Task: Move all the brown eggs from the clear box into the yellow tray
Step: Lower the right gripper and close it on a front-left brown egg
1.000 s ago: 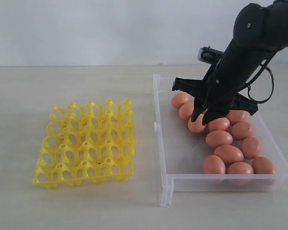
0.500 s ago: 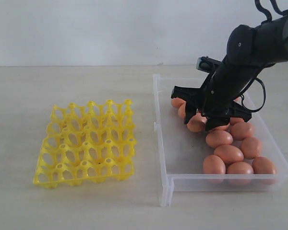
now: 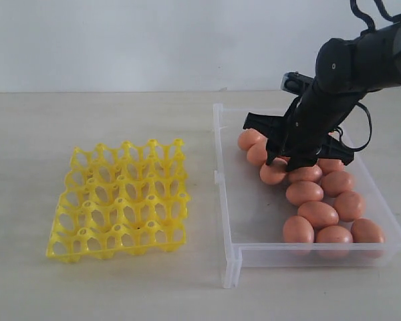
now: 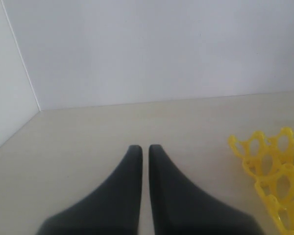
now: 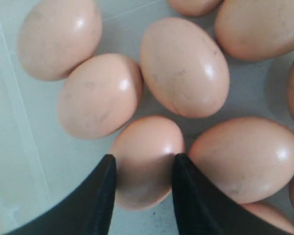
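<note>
**A:** What sits closest to the camera?

**B:** The front wall of the clear box (image 3: pixel 307 255), standing on the pale surface (image 3: pixel 154 287). To its left in the exterior view is the yellow tray (image 3: pixel 87 251), apart from the box and not touching it.

**A:** And what is in the box?

**B:** All the brown eggs (image 3: pixel 319 214) that I can see. They lie on its floor, crowded toward the right side. Three rest just behind the front wall. More run back from there, touching one another, toward the far left part of the box. I count about a dozen, and the arm hides some at the back.

**A:** Where is the right tool?

**B:** The right tool (image 3: pixel 285 163) is down inside the box, about halfway back. In the wrist view its two dark fingers (image 5: pixel 100 196) stand on both sides of one egg (image 3: pixel 274 175). That egg lies on the box floor with neighbours on three sides.

**A:** So it is gripping?

**B:** Not yet, the fingers are still closing on that egg.

**A:** And the left tool?

**B:** I see the left tool (image 4: pixel 145 148) only in its own wrist view. It is closed, with a thin slit between the tips, above the bare surface, and a corner of the tray is off to one side.

**A:** What is farthest back?

**B:** The black arm (image 3: pixel 347 67) rises behind the box, and a plain white wall (image 3: pixel 154 40) stands beyond it.
</note>
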